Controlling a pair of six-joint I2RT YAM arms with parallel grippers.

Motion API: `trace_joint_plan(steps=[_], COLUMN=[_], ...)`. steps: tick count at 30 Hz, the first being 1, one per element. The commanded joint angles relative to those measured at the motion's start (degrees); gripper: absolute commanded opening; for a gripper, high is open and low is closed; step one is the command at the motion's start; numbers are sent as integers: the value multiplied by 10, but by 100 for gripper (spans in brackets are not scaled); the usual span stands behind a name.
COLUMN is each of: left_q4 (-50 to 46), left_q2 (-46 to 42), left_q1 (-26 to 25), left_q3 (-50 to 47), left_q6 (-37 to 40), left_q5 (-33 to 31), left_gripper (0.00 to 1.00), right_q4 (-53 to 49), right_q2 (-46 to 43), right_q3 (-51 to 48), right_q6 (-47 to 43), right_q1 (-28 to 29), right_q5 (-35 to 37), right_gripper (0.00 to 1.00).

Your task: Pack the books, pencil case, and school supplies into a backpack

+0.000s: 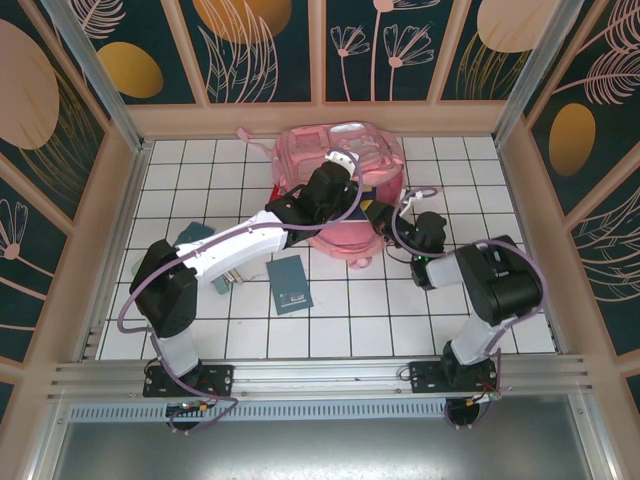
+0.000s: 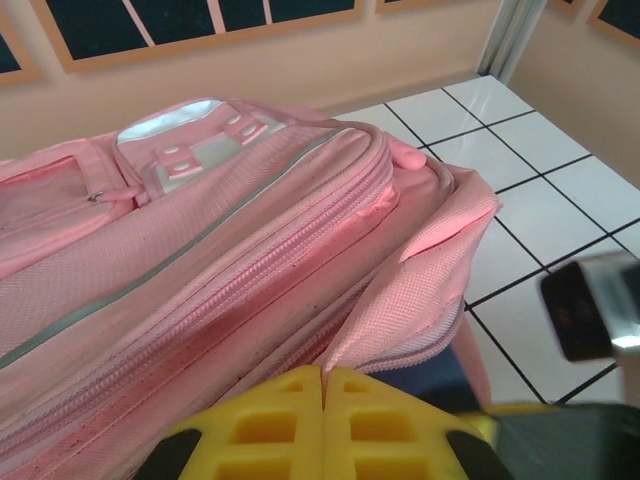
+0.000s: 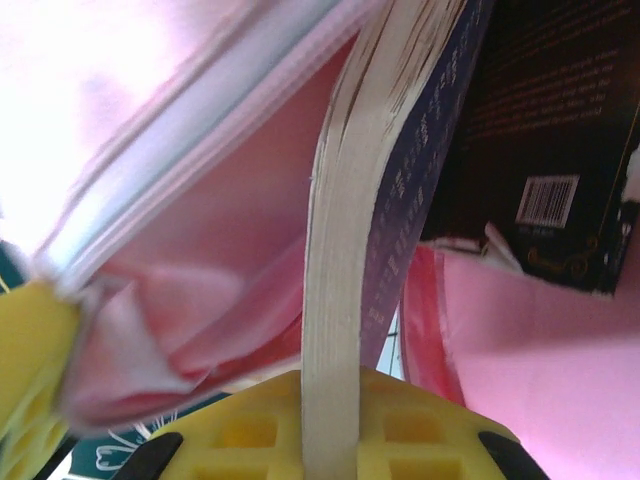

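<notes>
A thick book (image 3: pixel 335 250) with white pages is clamped between the fingers of the right gripper (image 3: pixel 330 410). Its page edge rises straight out from between the yellow pads, and its bluish printed cover is turned to the right. Just right of it, beyond the fingertips, a dark cover (image 3: pixel 545 150) with a barcode is seen; whether it belongs to the same book cannot be told. The book is set in the mouth of the pink backpack (image 3: pixel 540 350). Pink lining is seen left of the gripper, a zipped edge is held up above it, and more pink fabric lies to the right, under the dark cover.

The left gripper (image 2: pixel 322 400) is closed, with its yellow fingers pressed together. The edge of the backpack's flap is drawn down into the seam between them, so a fold of fabric is pinched. Ahead and to the left of these fingers the front of the backpack is spread, with a zip, a pale strip and a white patch at the far end.

From above, the backpack is seen lying on the white-tiled table (image 1: pixel 350 330), with both grippers at its near side.

A small teal book (image 1: pixel 289 283) lies flat on the tiles much nearer the table's near edge than both grippers, between the two arms. A teal item (image 1: pixel 190 236), partly hidden by the left arm, lies far to the left of the left gripper.
</notes>
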Motion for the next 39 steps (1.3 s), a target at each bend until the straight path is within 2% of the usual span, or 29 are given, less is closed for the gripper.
trace_joint_plan(steps=[1,7,13,16,18,21,25,27,33,39], left_q4=[46,50,54,55,57,61,60,61,62,61], left_q2=[-41,-64,-67,-68,-67,-62,-51,-48,-25,-17], left_q1=[-4,-4,-4,-4,-4,-4,-4,-4,-3,-3], left_q3=[0,-11,-19,-23,-27,-31,-29,-28,-29,-37], left_q6=[-20,-17,-18,-23,-24,-26,-29,-31,-38,-43], left_q5=[26,42,46,40,33,20,3,-2,-6,-18], left_gripper=[0,0,0,0,0,0,0,0,0,0], right_q4=[72,42,-54,-95,-111,-132,-153,-167,-193,-264], right_q2=[47,149,221,229,211,173,116,83,-25,-166], right_q3=[51,150,256,275,259,224,167,133,33,-45], right_q6=[3,5,-19,-34,-53,-79,-100,-110,-137,-188], right_q1=[4,6,13,15,19,19,18,18,17,36], right_q5=[26,58,66,52,60,72,78,82,77,81], right_gripper=[0,0,1,34,51,67,76,99,99,99])
